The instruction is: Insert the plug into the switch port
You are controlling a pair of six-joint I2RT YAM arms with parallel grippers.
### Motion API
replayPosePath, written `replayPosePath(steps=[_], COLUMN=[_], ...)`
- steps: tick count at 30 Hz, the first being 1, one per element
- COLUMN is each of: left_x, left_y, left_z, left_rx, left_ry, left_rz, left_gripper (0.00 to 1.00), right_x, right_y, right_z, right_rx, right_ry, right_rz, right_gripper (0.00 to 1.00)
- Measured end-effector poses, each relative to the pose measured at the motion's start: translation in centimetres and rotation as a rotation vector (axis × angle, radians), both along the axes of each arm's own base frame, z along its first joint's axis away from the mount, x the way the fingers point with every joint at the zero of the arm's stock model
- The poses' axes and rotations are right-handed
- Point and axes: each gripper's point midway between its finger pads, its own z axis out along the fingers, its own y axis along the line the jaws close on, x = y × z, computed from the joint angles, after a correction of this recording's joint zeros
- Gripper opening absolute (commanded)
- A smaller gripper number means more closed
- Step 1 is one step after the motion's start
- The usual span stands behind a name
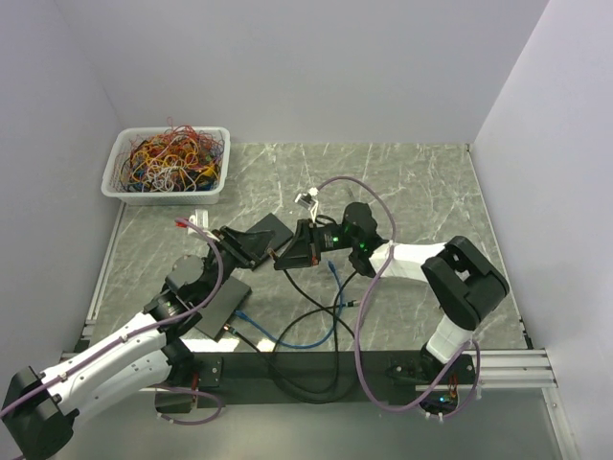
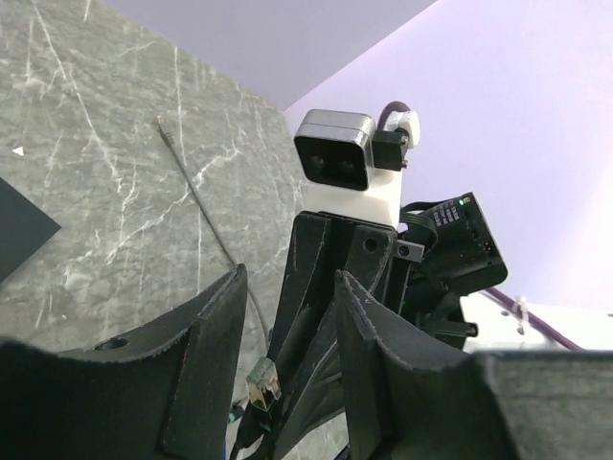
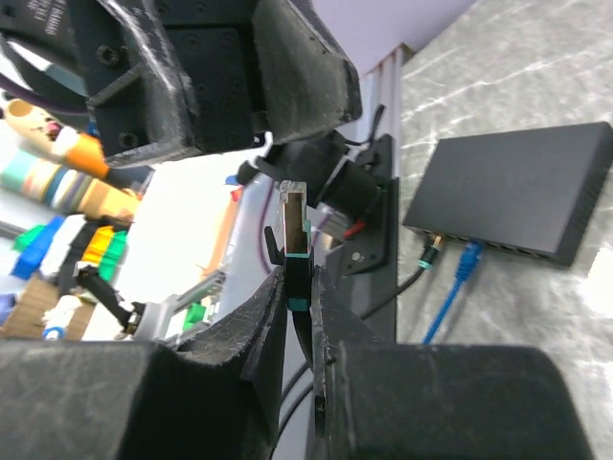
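My right gripper (image 1: 287, 259) (image 3: 299, 283) is shut on a network plug (image 3: 294, 225) with a teal-banded black boot, held upright above the table; the plug also shows in the left wrist view (image 2: 261, 381). Its black cable (image 1: 316, 307) trails toward the near edge. The black switch (image 1: 213, 297) (image 3: 517, 187) lies at the near left, ports facing right, with a blue plug (image 3: 466, 261) and a black plug (image 3: 428, 254) in two ports. My left gripper (image 1: 247, 247) (image 2: 287, 278) is open and empty, tips facing the right gripper and close to the plug.
A second flat black box (image 1: 270, 232) lies just behind the two grippers. A white bin (image 1: 168, 165) of tangled wires stands at the back left. A blue cable (image 1: 321, 326) loops on the marble table (image 1: 421, 192) between the arms.
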Motion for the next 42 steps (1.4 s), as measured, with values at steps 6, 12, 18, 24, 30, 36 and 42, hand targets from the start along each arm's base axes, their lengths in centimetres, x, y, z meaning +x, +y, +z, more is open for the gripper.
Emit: replayPosePath(steps=[6,12,18,24,30,36,42], left_x=[-0.2,-0.4,-0.6,-0.6,-0.6,-0.4,-0.3], left_y=[-0.2,-0.4,-0.5,-0.5,-0.3,-0.1,0.0], left_z=[-0.2,-0.5,-0.8,-1.2,-1.5,-1.7,-2.2], left_rx=[-0.003,-0.003,-0.001,0.003,0.006,0.011,0.016], left_ry=[-0.004,-0.005,-0.002,0.003,0.007,0.015,0.031], left_rz=[-0.016,-0.033,-0.043,-0.042,-0.036,-0.02,-0.01], left_gripper=[0.44,0.41,0.35,0.28,0.26,0.36,0.36], right_x=[-0.4,-0.5,-0.2,0.1,0.1,0.3,0.4], right_y=[0.0,0.0,0.2,0.2,0.2,0.3,0.3], right_z=[1.1,1.7,0.7,0.5,0.3,0.3,0.3], right_rx=[0.047,0.081,0.058,0.046,0.031,0.017,0.012], right_ry=[0.02,0.043,0.139,0.202,0.256,0.317,0.345], right_rz=[0.031,0.049,0.053,0.054,0.072,0.079,0.073], right_gripper=[0.0,0.0,0.0,0.0,0.0,0.0,0.0])
